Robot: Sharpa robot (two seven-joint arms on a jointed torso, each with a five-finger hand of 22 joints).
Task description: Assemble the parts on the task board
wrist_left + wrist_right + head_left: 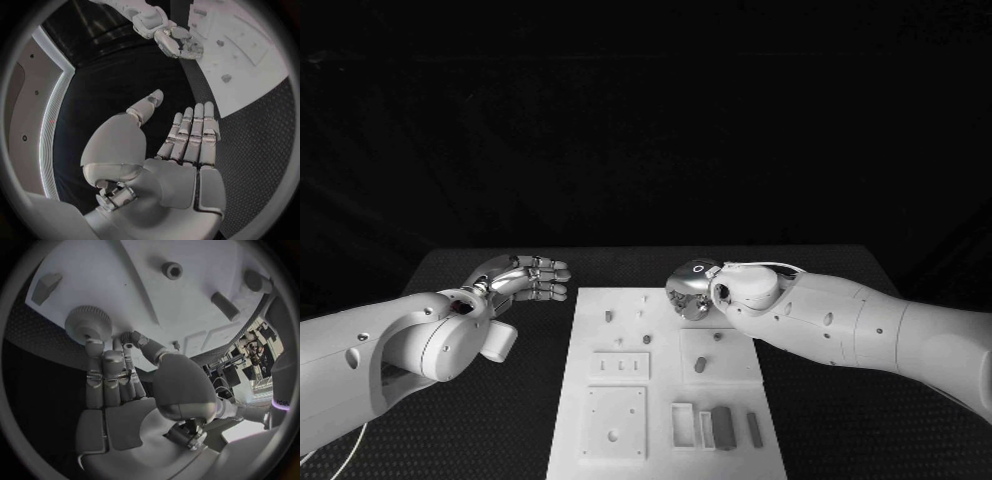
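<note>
Right hand (115, 390) is down over the far end of the task board (661, 400), fingertips (94, 347) touching a round knurled part (89, 322), nothing gripped as far as shows. Left hand (181, 150) hovers flat and spread beside the board, over the table (262, 150), holding nothing.

No writing, label, brand mark or number is showing legibly anywhere. The white task board (661, 400) is carrying only plain slots and small parts, with no readable markings, and the robot's white arms and silver hands are bearing no lettering that can be made out.
</note>
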